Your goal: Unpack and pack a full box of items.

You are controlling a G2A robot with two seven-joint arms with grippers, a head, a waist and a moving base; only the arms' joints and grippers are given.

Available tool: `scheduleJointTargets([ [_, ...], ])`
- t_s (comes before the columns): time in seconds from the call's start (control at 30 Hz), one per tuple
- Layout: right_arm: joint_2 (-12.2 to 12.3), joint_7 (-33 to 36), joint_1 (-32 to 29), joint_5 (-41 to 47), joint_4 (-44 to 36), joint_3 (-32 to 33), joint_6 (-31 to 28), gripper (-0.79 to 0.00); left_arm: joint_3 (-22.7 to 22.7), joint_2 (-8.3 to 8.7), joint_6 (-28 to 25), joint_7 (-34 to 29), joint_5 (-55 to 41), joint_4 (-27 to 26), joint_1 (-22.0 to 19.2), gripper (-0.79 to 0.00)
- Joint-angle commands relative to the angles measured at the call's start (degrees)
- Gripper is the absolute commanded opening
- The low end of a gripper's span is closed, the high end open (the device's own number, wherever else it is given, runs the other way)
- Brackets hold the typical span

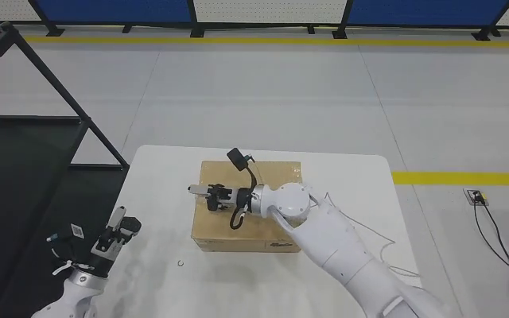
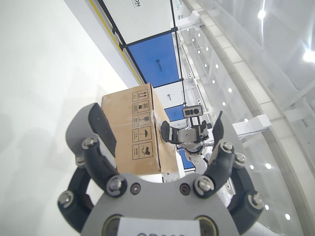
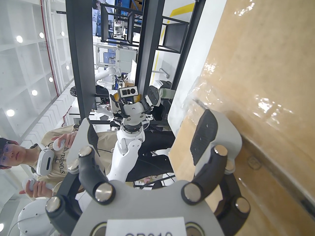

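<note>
A shut cardboard box (image 1: 250, 203) sealed with clear tape stands in the middle of the white table (image 1: 159, 278). My right gripper (image 1: 199, 191) lies over the box's top near its left edge. In the right wrist view the right gripper (image 3: 147, 136) is open, with one finger (image 3: 204, 133) against the taped cardboard (image 3: 258, 74) and nothing between the fingers. My left gripper (image 1: 121, 225) hovers off the table's left front corner. It is open and empty (image 2: 160, 128), pointing at the box's printed side (image 2: 137, 124).
A black metal frame (image 1: 48, 103) stands left of the table. A small ring-like bit (image 1: 182, 263) lies on the table in front of the box. A thin white cable (image 1: 390, 246) trails over the table's right side.
</note>
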Motion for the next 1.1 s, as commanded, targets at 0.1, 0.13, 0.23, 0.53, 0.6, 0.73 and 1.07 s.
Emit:
scheduleJointTargets([
  [0.1,-1.5,-0.9,0.8,1.1,2.4,-0.3,-0.9,0.0,-0.6,0.06,-0.2,-0.4,-0.5,0.2,0.3,0.0],
  [0.13,-1.8,-0.9,0.9,1.2,2.9,-0.4,-1.1,0.0,-0.6,0.06,-0.2,-0.5,-0.6,0.3,0.3,0.0],
  [0.23,-2.5,-1.5,1.2,1.7,4.1,-0.3,-1.8,0.0,-0.8,0.09,-0.3,-0.7,-0.7,0.3,0.4,0.0],
  [0.53,-3.8,-4.0,1.9,2.0,7.2,0.9,-1.5,0.0,-0.5,0.11,-0.3,-1.2,-0.7,0.5,0.3,0.0],
  [0.6,-3.9,-4.3,2.0,1.7,7.7,1.3,-1.5,0.0,-0.3,0.1,-0.3,-1.2,-0.5,0.5,0.3,0.0],
  [0.73,-3.9,-4.2,2.3,1.2,8.5,2.3,-1.6,0.0,0.0,0.08,-0.2,-1.2,-0.3,0.4,0.2,0.0],
  [1.07,-1.4,-1.6,1.2,-2.9,7.7,6.7,-2.1,0.0,1.3,-0.02,0.4,-0.8,0.7,0.3,-0.4,0.0],
])
